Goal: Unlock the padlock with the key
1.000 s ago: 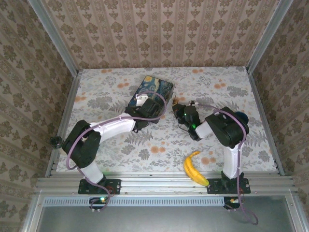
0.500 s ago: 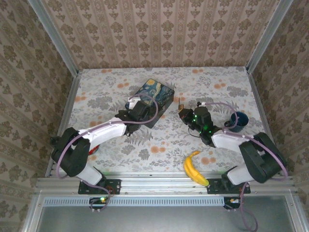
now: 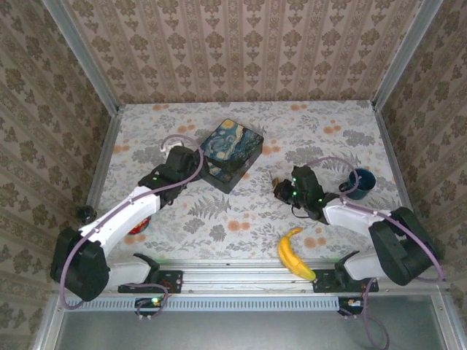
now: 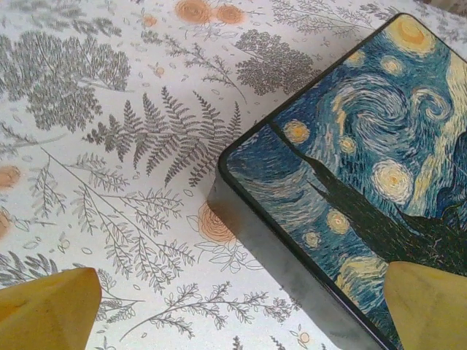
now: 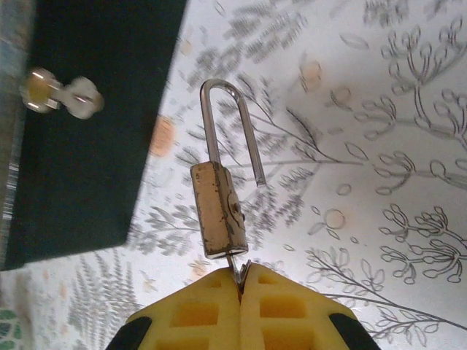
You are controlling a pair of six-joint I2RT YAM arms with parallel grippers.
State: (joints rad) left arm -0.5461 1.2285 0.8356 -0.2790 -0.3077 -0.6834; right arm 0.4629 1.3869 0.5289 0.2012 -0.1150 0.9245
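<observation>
Top view: left hand (image 3: 191,162) sits at the left edge of the painted box (image 3: 232,144), right hand (image 3: 282,188) is mid-table, right of the box and apart from it, with the padlock (image 3: 276,180) at its tip. Banana (image 3: 295,253) lies near the front edge, mug (image 3: 360,182) at right. Left wrist: yellow fingertips (image 4: 48,307) spread wide, nothing between them, box corner and flowered table (image 4: 109,146) below. Right wrist: pads (image 5: 197,313) pressed together on a thin key (image 5: 237,270) that enters the bottom of the brass padlock body. Shackle (image 5: 232,124) has one leg out of the body. Padlock is just beside the box's dark side, near the clasp (image 5: 62,95).
</observation>
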